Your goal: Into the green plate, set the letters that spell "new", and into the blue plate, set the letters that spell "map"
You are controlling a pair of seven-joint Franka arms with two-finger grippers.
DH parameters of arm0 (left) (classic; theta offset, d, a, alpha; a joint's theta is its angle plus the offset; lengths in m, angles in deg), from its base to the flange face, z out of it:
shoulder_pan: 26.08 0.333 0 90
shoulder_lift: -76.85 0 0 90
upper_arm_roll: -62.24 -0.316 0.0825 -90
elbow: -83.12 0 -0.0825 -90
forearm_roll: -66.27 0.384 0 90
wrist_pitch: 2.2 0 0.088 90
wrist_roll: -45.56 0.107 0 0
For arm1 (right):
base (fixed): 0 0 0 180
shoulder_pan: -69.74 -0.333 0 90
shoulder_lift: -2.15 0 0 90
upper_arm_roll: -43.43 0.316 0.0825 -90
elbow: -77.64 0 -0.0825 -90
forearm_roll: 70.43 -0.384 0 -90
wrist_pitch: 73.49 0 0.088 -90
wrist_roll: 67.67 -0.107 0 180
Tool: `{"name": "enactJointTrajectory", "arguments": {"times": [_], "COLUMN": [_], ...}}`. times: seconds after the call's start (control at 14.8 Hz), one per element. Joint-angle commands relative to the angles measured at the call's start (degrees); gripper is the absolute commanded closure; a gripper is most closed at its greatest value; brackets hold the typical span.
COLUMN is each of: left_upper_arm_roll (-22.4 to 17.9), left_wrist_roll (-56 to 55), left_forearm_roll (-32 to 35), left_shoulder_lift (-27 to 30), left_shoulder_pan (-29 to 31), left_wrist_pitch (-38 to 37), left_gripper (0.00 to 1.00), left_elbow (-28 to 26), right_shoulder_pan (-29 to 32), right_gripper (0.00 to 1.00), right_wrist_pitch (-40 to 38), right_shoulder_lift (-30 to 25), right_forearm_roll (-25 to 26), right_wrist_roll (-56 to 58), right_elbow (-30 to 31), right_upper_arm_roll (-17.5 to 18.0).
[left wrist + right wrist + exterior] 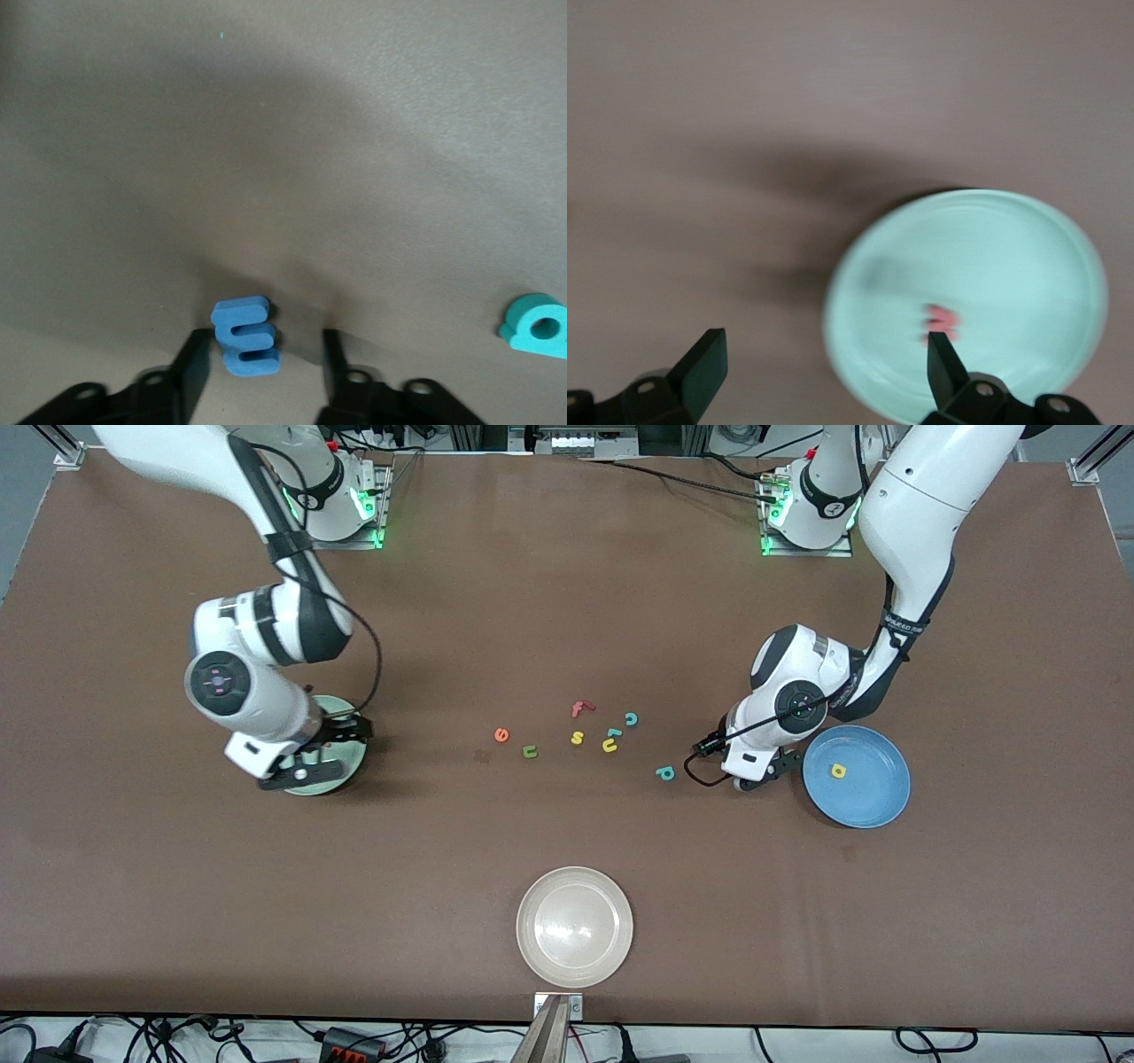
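The left claw (261,372) sits low on the worktop (567,602) beside the blue plate (873,802), fingers straddling the blue m (247,336) without clamping it. The right claw (824,372) hangs released over the green plate (1010,257), where the pinkish-red w (943,320) lies.

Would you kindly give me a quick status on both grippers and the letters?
Left gripper low on table, fingers either side of blue m, beside blue plate. Right gripper open over green plate, pinkish-red w in it. Nothing obstructing.
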Motion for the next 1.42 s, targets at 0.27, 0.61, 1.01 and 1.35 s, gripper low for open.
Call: {"name": "enactJointTrajectory", "arguments": {"times": [0.27,0.61,1.01,1.35], "left_upper_arm_roll": [0.48,0.21,-0.22,-0.31], "left_wrist_roll": [0.44,5.34,20.89,32.94], "left_forearm_roll": [-0.65,-0.30,0.22,6.17], "left_shoulder_lift": [1.85,4.13,5.36,4.93], "left_shoulder_pan": [0.83,1.17,6.44,11.54], "left_wrist_pitch": [0.31,-7.13,-21.03,-22.28], "left_gripper": [0.89,0.93,0.92,0.92], "left_elbow": [-1.50,1.74,9.83,10.72], "right_shoulder_pan": [-11.83,-18.08,-19.84,-20.20], "right_gripper": [0.00,0.00,0.11,0.31], "right_wrist_pitch": [-0.32,-0.32,0.82,2.75], "right_shoulder_lift": [8.14,13.96,17.21,18.00], "right_forearm_roll": [-1.22,-0.96,-1.22,-2.10], "right_wrist_roll": [0.07,2.70,4.02,3.14], "right_elbow": [-9.22,-14.60,-14.69,-14.69], "right_upper_arm_roll": [-0.03,-0.03,0.32,0.50]}}
